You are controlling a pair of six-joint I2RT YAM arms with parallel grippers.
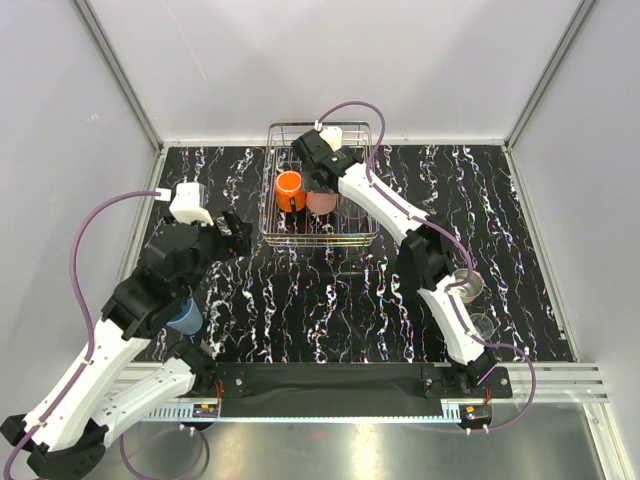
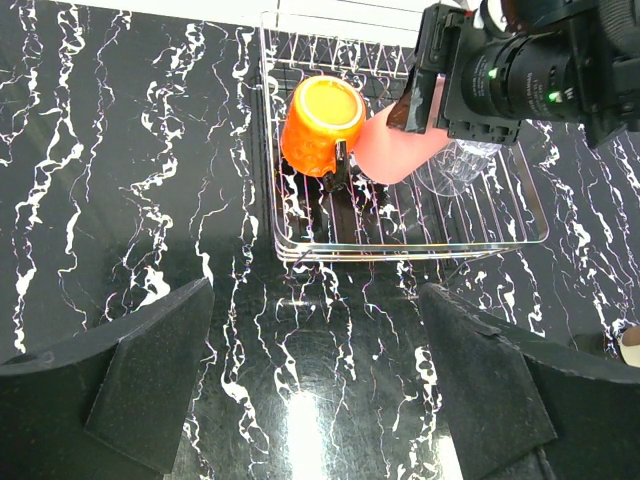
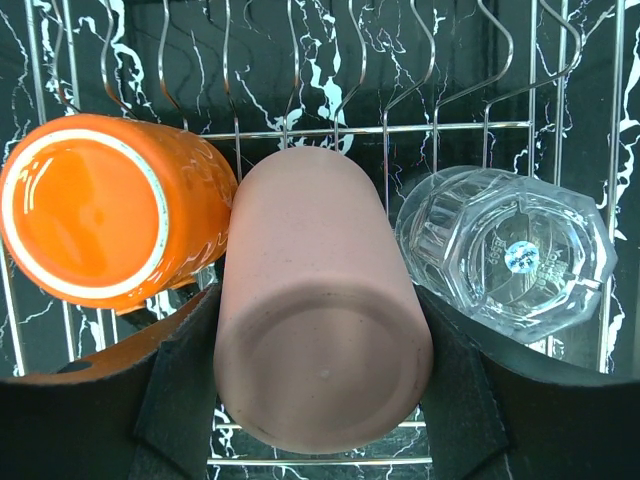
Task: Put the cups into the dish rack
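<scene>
Our right gripper (image 3: 320, 395) clasps the salmon-pink tumbler (image 3: 315, 250) inverted, presumably to drain, in the silver wire dish rack (image 2: 400, 250); our left gripper (image 2: 318, 300) gapes empty.

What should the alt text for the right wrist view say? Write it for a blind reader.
A salmon-pink tumbler, base toward the camera, is held by the right gripper over the wire dish rack. An orange mug lies to its left and a clear glass to its right, both in the rack.
</scene>
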